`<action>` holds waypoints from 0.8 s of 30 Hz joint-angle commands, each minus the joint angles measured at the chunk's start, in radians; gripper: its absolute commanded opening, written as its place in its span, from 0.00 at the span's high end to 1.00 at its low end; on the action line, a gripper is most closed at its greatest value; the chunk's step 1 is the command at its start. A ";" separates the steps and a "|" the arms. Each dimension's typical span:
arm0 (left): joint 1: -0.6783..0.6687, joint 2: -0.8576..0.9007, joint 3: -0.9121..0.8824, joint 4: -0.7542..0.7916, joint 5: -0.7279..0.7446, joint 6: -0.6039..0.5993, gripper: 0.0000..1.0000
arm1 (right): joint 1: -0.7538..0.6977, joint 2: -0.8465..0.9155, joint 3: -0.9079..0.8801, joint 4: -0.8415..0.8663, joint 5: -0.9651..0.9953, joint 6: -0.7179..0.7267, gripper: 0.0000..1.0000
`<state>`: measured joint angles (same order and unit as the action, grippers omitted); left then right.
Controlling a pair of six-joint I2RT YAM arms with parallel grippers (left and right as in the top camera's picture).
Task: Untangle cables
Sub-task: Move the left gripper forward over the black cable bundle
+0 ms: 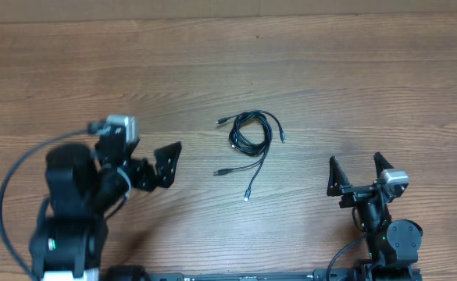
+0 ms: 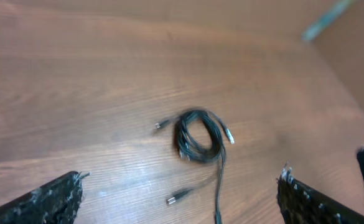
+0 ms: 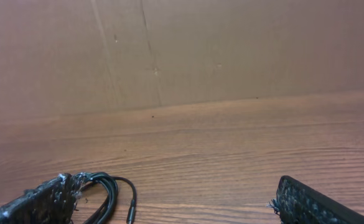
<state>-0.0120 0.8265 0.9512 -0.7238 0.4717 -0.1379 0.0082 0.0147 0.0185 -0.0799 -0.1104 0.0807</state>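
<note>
My left pincer [image 1: 169,165] and right pincer [image 1: 356,161] both gape wide, holding nothing, above the table, left and right of the cables. The cables [image 1: 250,139] lie coiled mid-table, apart from both.

Both the left gripper [image 1: 170,164] and right gripper [image 1: 355,161] gape wide.

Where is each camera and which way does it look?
Overhead: above the table, looking down at the cables; left gripper and right gripper show.
Left wrist: on that arm, tilted down at the cables; its fingers show.
Right wrist: low, facing across the table to a brown wall; its fingers show.
Shared: the cables.
</note>
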 commanded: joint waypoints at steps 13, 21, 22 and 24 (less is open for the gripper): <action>-0.380 0.517 0.266 0.028 -0.045 0.258 0.01 | 0.004 -0.011 -0.011 0.003 0.012 -0.003 0.00; -0.403 0.735 0.266 0.196 -0.056 0.258 0.00 | 0.004 -0.012 -0.011 0.003 0.012 -0.003 0.00; -0.403 0.762 0.266 0.219 -0.069 0.259 0.00 | 0.004 -0.012 -0.011 0.003 0.012 -0.003 0.00; -0.403 0.810 0.266 0.258 -0.101 0.259 0.00 | 0.004 -0.012 -0.011 0.003 0.012 -0.003 0.00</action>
<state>-0.4065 1.5803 1.1976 -0.4976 0.4183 0.0940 0.0082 0.0147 0.0185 -0.0799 -0.1097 0.0811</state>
